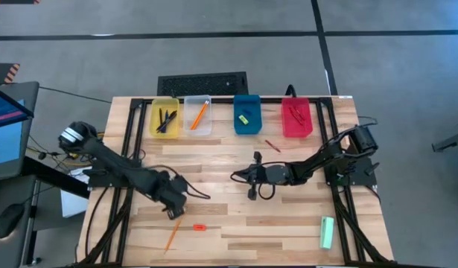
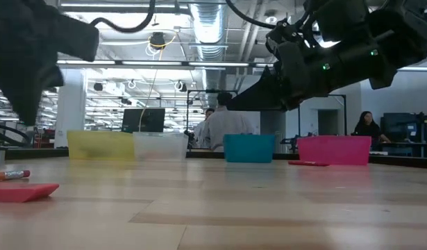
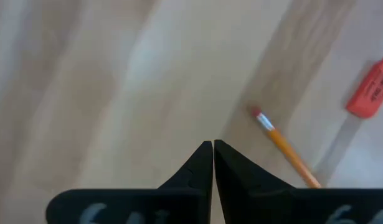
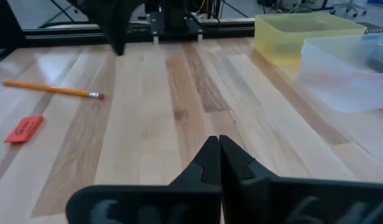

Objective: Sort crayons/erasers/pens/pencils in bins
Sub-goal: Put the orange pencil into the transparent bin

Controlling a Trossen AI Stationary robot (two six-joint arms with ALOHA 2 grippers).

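Observation:
Four bins stand along the far edge: yellow (image 1: 164, 117) with dark pens, clear (image 1: 198, 115) with an orange pencil, blue (image 1: 247, 114) with a small yellow eraser, red (image 1: 296, 117) with crayons. One crayon (image 1: 272, 145) lies on the table before the red bin. A pencil (image 1: 173, 234) and a red-orange eraser (image 1: 199, 227) lie near the front edge. My left gripper (image 1: 171, 216) is shut, pointing down a hand's width above the table beside the pencil's eraser end (image 3: 260, 116). My right gripper (image 1: 234, 176) is shut and nearly level at mid-table, holding nothing (image 4: 215, 140).
A pale green bar (image 1: 327, 232) lies at the front right. A dark keyboard (image 1: 202, 82) sits behind the bins. Bare wood lies between the two grippers and before the yellow and clear bins. People stand in the room beyond the table.

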